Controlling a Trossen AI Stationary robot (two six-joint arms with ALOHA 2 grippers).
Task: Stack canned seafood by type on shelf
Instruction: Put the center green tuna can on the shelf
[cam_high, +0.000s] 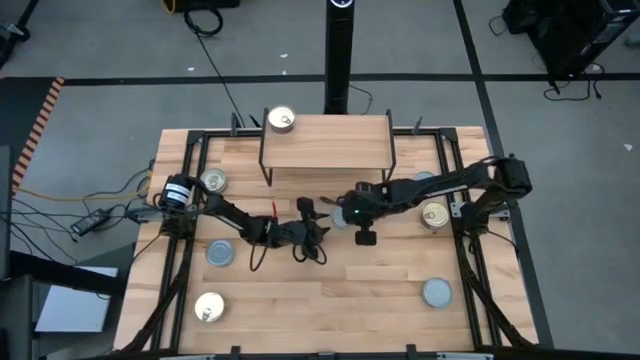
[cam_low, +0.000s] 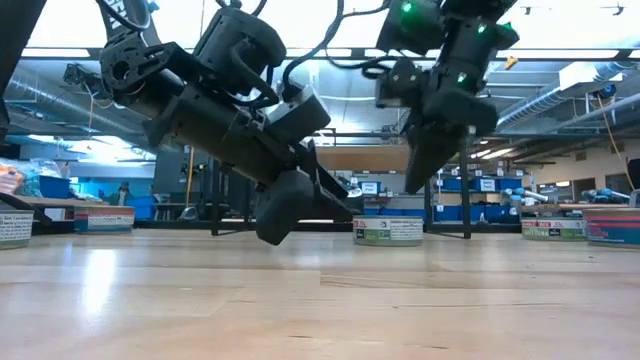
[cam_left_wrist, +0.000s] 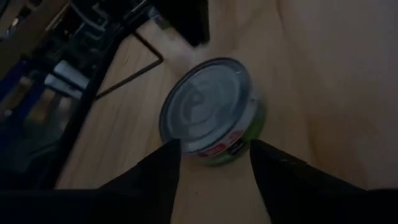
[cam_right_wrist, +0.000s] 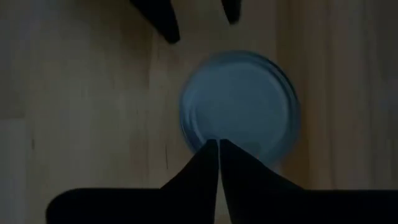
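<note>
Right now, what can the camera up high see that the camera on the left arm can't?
Only the high view shows the shelf with one gold-lidded tin on top, the other tins scattered over the table, and both arms meeting mid-table, with the right gripper beside the left.

Only the left wrist view shows the blue-grey tin up close, with its green side label, sitting just beyond the open left gripper and not held.

Both show the wooden tabletop and the left gripper.
</note>
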